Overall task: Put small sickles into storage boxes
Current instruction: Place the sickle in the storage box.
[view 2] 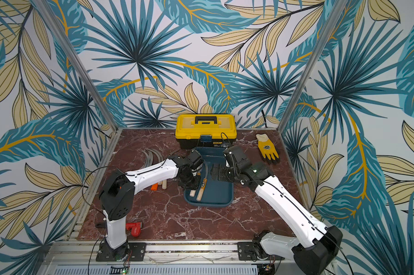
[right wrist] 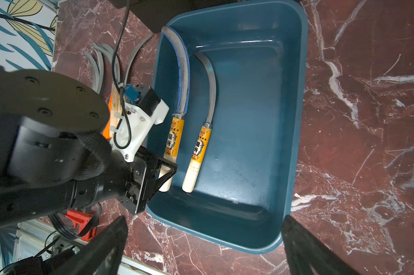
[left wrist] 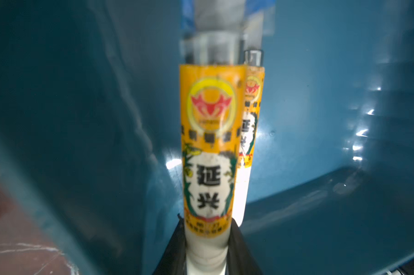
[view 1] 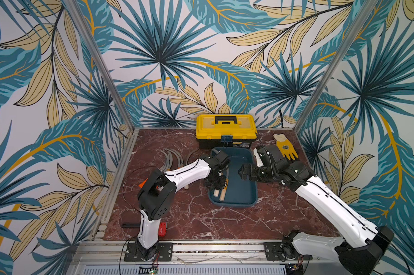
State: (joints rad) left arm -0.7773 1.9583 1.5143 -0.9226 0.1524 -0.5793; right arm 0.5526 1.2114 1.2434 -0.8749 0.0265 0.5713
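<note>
The dark teal storage box (view 1: 245, 190) (view 2: 219, 198) (right wrist: 260, 142) sits mid-table. Two small sickles with labelled wooden handles lie along the box's left side. My left gripper (view 1: 214, 184) (view 2: 189, 183) (left wrist: 207, 223) (right wrist: 166, 170) is shut on the handle of the one nearer the wall (left wrist: 208, 147) (right wrist: 175, 135), low inside the box. The other sickle (left wrist: 250, 119) (right wrist: 199, 147) lies free beside it. My right gripper (view 1: 243, 172) (view 2: 216, 172) (right wrist: 203, 228) hovers open above the box, holding nothing. Several more sickles (view 1: 175, 157) (view 2: 153, 156) (right wrist: 103, 62) lie on the table left of the box.
A yellow-and-black toolbox (view 1: 226, 129) stands right behind the box. A yellow glove (view 1: 285, 146) lies at the back right. A red clamp-like tool (view 1: 162, 229) rests by the left arm's base. Patterned walls enclose three sides of the marble table.
</note>
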